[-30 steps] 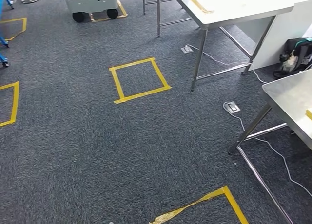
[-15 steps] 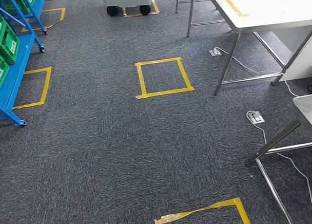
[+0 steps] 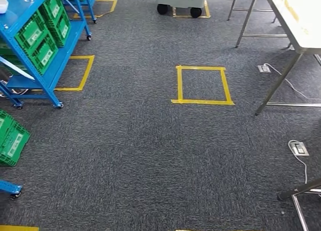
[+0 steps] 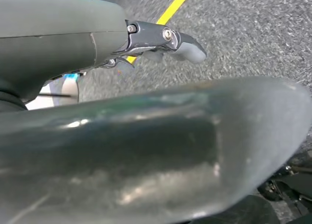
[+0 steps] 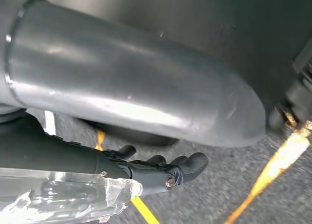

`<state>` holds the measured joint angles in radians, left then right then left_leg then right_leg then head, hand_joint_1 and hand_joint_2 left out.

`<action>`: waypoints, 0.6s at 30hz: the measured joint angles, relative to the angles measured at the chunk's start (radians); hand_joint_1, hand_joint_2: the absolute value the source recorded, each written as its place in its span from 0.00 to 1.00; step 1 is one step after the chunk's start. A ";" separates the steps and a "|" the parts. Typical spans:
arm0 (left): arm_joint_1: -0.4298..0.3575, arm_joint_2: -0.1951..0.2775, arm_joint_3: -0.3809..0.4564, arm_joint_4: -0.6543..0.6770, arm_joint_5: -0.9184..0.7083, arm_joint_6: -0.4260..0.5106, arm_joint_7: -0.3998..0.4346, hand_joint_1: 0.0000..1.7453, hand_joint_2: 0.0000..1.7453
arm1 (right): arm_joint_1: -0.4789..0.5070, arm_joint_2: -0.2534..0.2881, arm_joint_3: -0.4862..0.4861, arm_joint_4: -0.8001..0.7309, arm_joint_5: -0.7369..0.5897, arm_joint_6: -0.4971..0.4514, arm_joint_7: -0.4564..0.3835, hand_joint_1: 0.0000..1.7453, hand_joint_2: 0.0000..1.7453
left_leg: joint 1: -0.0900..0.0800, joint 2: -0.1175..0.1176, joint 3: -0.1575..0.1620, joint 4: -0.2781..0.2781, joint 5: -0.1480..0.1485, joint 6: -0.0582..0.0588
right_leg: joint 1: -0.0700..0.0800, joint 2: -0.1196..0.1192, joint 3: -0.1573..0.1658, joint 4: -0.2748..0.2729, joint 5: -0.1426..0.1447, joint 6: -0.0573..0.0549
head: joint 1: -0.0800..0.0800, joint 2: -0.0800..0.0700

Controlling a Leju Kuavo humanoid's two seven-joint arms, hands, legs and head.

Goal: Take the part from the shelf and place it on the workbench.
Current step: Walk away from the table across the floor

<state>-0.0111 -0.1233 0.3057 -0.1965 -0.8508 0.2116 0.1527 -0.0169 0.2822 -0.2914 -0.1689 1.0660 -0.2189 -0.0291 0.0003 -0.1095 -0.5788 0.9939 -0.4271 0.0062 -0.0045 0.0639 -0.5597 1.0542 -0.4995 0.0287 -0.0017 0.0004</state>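
Observation:
A blue shelf on castors stands at the left of the head view, with several green bins on its tilted levels. I cannot make out the part among them. One corner of the white workbench shows at the upper right on steel legs. My left hand hangs over the carpet with its fingers stretched out and nothing in them. My right hand also hangs above the carpet, its fingers straight and holding nothing. Crinkled clear plastic lies along that wrist.
Yellow tape squares mark the grey carpet, one in the middle and one by the shelf. A wheeled grey cart stands at the back. A floor socket with a cable and another table's leg lie at the right. More green bins sit at the lower left.
The camera has swung left: the blue shelf has come into view, while the tape square and the workbench have slid right. The steel table at the right has almost left the picture.

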 joint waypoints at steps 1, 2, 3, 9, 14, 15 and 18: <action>0.000 0.000 0.000 0.000 0.000 0.000 0.000 0.00 0.00 | 0.000 0.000 0.000 0.000 0.000 0.000 0.000 0.00 0.00 | 0.000 -0.010 -0.002 0.000 0.001 -0.005 | 0.000 0.009 0.009 -0.023 0.008 -0.001 | 0.000 0.000; 0.001 -0.001 0.000 0.000 -0.001 0.001 0.000 0.00 0.00 | -0.002 0.000 0.000 0.000 -0.001 -0.001 -0.001 0.00 0.00 | 0.000 -0.020 -0.004 -0.001 0.003 -0.011 | 0.002 0.006 0.013 -0.030 0.009 -0.004 | -0.001 0.000; 0.004 -0.001 0.001 0.000 -0.002 0.002 0.000 0.00 0.00 | -0.003 0.000 0.000 0.000 -0.002 -0.001 -0.001 0.00 0.00 | 0.002 -0.026 -0.006 -0.003 0.005 -0.017 | 0.002 -0.005 0.015 -0.031 0.012 -0.008 | -0.001 0.000; 0.003 -0.003 0.001 0.000 -0.006 0.003 0.000 0.00 0.00 | 0.003 0.002 0.000 0.000 -0.004 -0.003 -0.003 0.00 0.00 | -0.001 0.093 -0.123 0.241 -0.130 -0.038 | 0.004 -0.084 0.019 -0.040 0.021 -0.033 | -0.008 0.000; 0.005 -0.004 0.001 0.000 -0.006 0.003 0.000 0.00 0.00 | 0.001 0.002 0.000 0.000 -0.004 -0.003 -0.003 0.00 0.00 | 0.000 0.153 -0.035 0.095 -0.038 -0.041 | 0.008 -0.148 0.023 -0.039 0.014 -0.027 | -0.009 0.000; 0.002 -0.004 0.001 0.000 -0.006 0.003 0.000 0.00 0.00 | 0.001 0.002 0.000 0.000 -0.004 -0.003 -0.002 0.00 0.00 | -0.002 0.175 -0.006 0.041 -0.022 -0.038 | 0.011 -0.157 0.022 -0.037 0.010 -0.023 | -0.009 0.000; -0.002 -0.007 0.001 0.000 -0.010 0.004 0.000 0.00 0.00 | 0.000 0.002 0.000 0.000 -0.007 -0.005 -0.002 0.00 0.00 | -0.006 0.173 0.013 -0.004 -0.016 -0.019 | 0.018 -0.188 0.029 -0.039 0.002 -0.011 | -0.006 0.000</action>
<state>-0.0128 -0.1299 0.3067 -0.1965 -0.8604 0.2154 0.1531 -0.0170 0.2842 -0.2918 -0.1690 1.0590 -0.2234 -0.0314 -0.0058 0.0636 -0.5657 0.9903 -0.4433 -0.0132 0.0130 -0.1242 -0.5310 1.0149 -0.4978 0.0181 -0.0072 0.0004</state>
